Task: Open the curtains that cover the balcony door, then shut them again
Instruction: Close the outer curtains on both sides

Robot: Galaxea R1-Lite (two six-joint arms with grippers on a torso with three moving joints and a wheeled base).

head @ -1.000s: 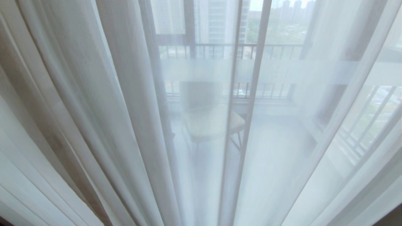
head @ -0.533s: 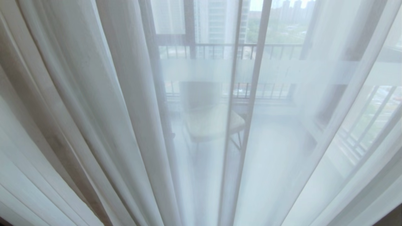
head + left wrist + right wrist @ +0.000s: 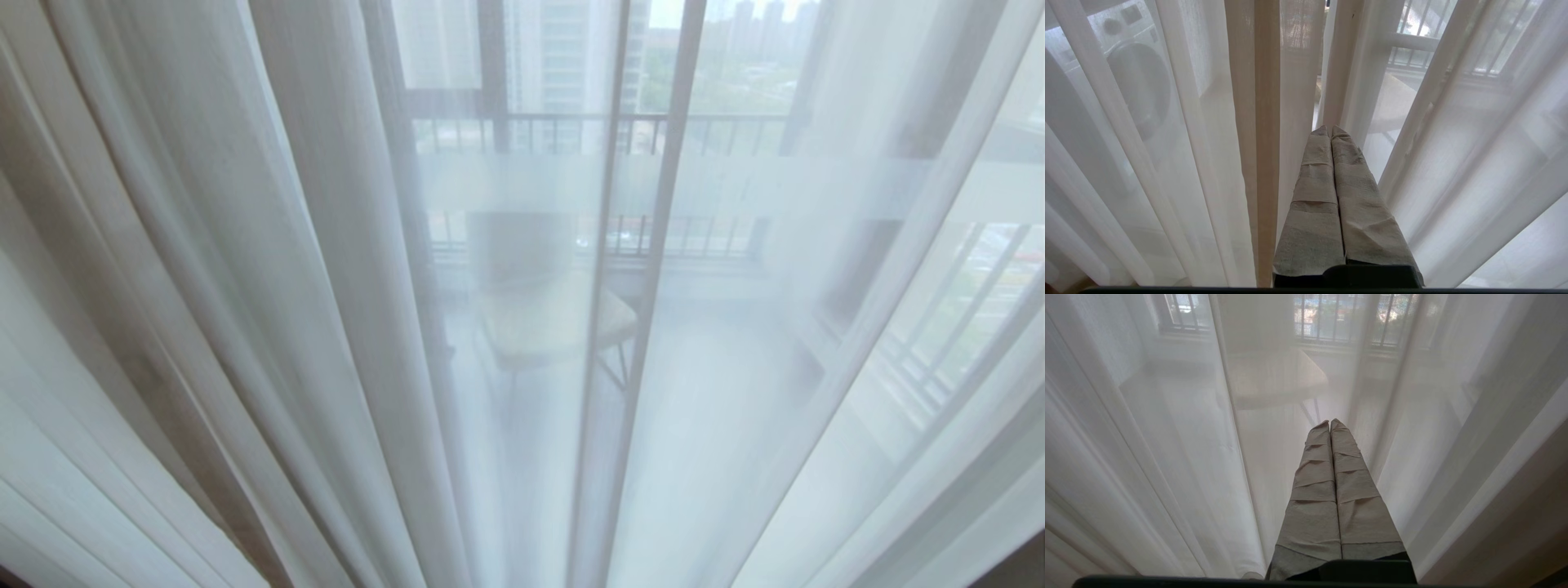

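White sheer curtains (image 3: 269, 269) hang in pleats across the whole head view, drawn over the balcony door (image 3: 653, 188), whose dark frame and frosted band show through the fabric. Neither arm appears in the head view. My left gripper (image 3: 1329, 130) is shut with nothing between its tape-wrapped fingers, pointing at a beige fold (image 3: 1267, 122) among the sheer curtains (image 3: 1167, 163). My right gripper (image 3: 1329, 423) is likewise shut and empty, close in front of the sheer curtains (image 3: 1180, 449).
Behind the glass stands a chair (image 3: 555, 318) on the balcony, with a railing (image 3: 571, 131) beyond. A washing machine (image 3: 1135, 77) shows through the fabric in the left wrist view. A darker strip (image 3: 1527, 522) lies at the right gripper's outer side.
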